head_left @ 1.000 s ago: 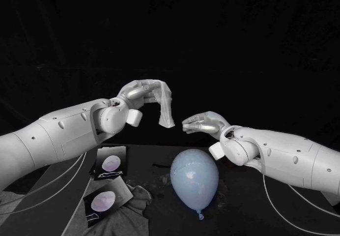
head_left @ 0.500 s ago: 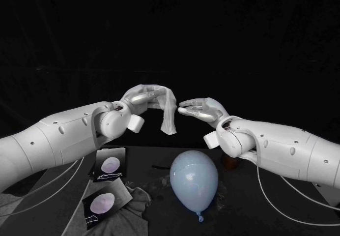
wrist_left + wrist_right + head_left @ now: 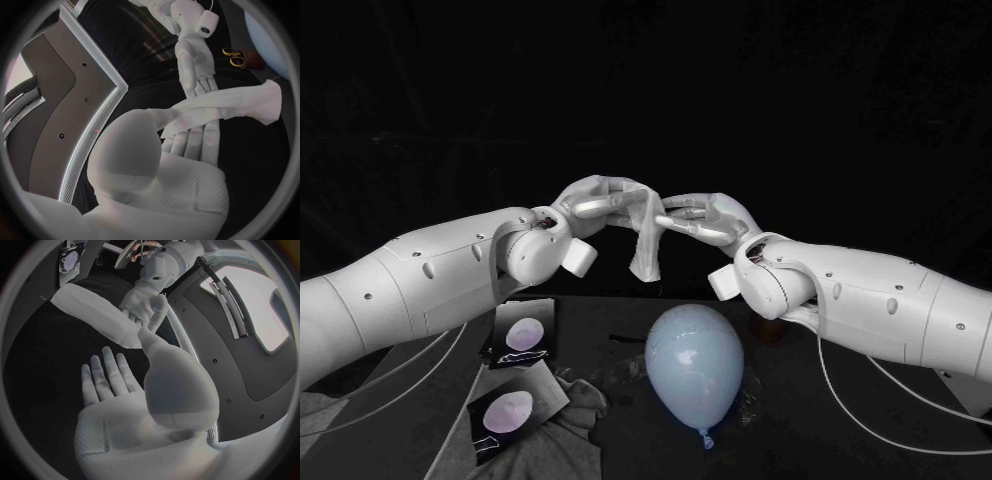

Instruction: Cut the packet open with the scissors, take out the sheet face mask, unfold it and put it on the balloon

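no legible text or numbers, print on the packets (image 3: 524, 335) too small to read

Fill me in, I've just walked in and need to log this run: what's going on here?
The left hand holds a folded white sheet mask in the air above the pale balloon lying on the black table. The right hand touches the mask's top with its fingers; whether it grips is unclear. The mask is not yet unfolded or on the balloon. Two packets lie on the table's left.
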`<act>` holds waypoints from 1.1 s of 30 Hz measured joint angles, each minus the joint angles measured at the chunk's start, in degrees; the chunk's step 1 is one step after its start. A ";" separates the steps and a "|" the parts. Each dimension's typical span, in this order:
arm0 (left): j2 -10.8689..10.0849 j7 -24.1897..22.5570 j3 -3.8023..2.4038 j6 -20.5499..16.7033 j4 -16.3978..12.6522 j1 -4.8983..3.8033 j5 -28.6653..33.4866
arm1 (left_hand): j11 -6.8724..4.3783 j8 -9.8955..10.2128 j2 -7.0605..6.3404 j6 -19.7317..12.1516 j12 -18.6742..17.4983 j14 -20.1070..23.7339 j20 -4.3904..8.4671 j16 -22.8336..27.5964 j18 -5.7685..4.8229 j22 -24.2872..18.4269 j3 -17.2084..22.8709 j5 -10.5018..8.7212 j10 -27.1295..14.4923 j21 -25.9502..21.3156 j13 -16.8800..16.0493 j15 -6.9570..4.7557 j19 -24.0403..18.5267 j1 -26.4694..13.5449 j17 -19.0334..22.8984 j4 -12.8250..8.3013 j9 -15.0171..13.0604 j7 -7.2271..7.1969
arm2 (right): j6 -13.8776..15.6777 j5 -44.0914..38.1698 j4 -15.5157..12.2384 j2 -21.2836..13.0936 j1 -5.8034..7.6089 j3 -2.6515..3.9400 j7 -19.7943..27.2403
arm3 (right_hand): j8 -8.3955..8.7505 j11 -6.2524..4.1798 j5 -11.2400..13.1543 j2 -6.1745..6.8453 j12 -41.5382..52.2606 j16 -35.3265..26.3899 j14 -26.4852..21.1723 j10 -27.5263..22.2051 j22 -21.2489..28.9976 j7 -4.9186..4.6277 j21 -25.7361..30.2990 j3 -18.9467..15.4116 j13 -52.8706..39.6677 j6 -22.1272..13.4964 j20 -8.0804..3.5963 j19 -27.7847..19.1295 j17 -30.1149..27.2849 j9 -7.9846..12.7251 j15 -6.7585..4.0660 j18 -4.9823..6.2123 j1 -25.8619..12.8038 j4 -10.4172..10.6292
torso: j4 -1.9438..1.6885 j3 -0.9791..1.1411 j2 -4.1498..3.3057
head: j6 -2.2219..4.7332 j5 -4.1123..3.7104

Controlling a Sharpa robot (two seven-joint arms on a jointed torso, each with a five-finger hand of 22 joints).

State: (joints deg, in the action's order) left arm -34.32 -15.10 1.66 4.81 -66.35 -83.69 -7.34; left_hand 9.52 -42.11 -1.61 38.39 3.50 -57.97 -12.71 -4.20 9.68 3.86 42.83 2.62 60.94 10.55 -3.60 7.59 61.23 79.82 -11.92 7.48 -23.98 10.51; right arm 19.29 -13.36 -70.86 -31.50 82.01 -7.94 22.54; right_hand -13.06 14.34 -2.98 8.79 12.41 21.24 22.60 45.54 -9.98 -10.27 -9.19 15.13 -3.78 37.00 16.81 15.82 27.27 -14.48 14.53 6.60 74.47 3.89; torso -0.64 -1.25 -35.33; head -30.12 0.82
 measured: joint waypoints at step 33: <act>-0.84 0.87 0.06 -2.88 -1.65 0.00 -6.97 | 0.00 -0.12 -0.23 -0.14 0.01 -0.31 0.07 -0.22 -0.02 -0.01 -0.04 0.00 0.41 0.00 -0.05 -0.08 0.06 -0.23 -0.02 0.04 0.00 0.05 | 6.78 -3.40 -2.05 -1.47 -0.06 0.14 1.17 | -11.05 -7.38 0.48 -7.29 7.97 4.71 21.96 21.78 -6.43 0.83 -10.21 17.23 -1.11 19.27 -1.65 20.11 -1.20 -6.64 -7.19 3.14 6.01 -6.26 | 0.00 0.03 0.02 | -0.15 0.01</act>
State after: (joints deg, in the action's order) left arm -35.17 -14.23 1.72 1.93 -68.00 -83.69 -14.31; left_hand 9.52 -42.23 -1.84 38.25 3.50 -58.28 -12.64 -4.42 9.66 3.85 42.79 2.61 61.35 10.56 -3.64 7.50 61.29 79.59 -11.94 7.52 -23.98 10.56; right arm 26.08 -16.76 -72.92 -32.97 81.95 -7.80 23.71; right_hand -24.11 6.96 -2.50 1.51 20.38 25.95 44.56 67.31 -16.41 -9.43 -19.41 32.36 -4.89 56.28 15.16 35.93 26.07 -21.12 7.34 9.74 80.48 -2.37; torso -0.64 -1.22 -35.32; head -30.27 0.83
